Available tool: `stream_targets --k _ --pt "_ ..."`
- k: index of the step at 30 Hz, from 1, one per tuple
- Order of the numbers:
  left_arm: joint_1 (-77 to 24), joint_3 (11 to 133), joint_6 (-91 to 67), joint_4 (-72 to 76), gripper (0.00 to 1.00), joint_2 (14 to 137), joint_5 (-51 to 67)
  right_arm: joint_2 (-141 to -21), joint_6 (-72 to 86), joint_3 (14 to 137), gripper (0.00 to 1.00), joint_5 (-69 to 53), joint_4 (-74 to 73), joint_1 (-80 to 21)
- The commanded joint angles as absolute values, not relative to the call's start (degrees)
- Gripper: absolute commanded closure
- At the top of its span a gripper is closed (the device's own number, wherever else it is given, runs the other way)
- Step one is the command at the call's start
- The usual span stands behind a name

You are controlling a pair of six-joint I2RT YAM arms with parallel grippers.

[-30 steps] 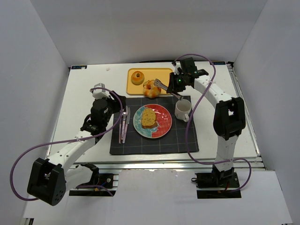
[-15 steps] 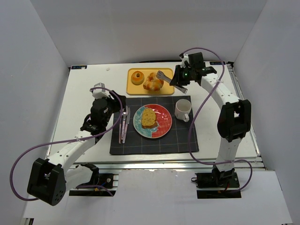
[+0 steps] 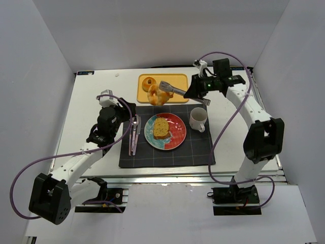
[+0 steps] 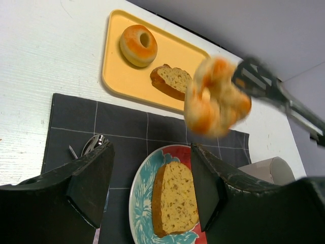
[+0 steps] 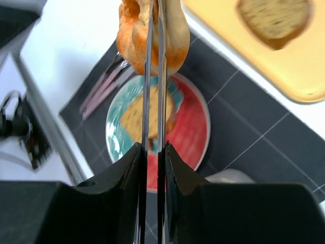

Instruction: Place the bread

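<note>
White walls close in a white table [image 3: 91,101]. My right gripper [image 5: 152,157] is clamped narrow on a pair of tongs [image 3: 175,89], whose tips pinch the knotted roll [image 3: 154,94] in the air over the near edge of the yellow tray [image 3: 177,79]. One slice [image 3: 161,127] lies on the plate [image 3: 177,133], the other slice [image 4: 171,81] on the tray beside an orange bun [image 3: 148,82]. My left gripper [image 4: 152,152] gapes wide and empty above the dark mat [image 3: 198,147].

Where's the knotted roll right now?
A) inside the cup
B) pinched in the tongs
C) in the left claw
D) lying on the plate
B: the roll sits between the tips of the tongs, which the right claw grips; the plate carries only a slice.
</note>
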State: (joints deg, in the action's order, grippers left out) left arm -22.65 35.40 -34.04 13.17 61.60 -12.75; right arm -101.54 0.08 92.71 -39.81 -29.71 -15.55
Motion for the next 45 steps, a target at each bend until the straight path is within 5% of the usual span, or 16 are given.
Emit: stream_targets --k 1,16,25,45 --pt "-22.4 35.9 -34.0 12.8 0.29 59.2 -13.8 -95.5 -12.4 89.0 1.0 -48.4 -34.6 -15.6" --pt "-22.3 35.2 -34.5 14.6 0.29 59.9 -12.9 -88.9 -25.7 72.9 0.97 -37.8 -41.3 -17.5" --pt "-22.3 35.5 -34.1 14.6 0.29 59.6 -13.2 -88.0 -26.3 76.6 0.58 -35.2 -39.3 -17.6" --pt "-22.2 35.8 -33.6 14.5 0.28 59.4 -12.9 -91.8 -24.8 82.3 0.51 -34.7 -37.6 -17.5"
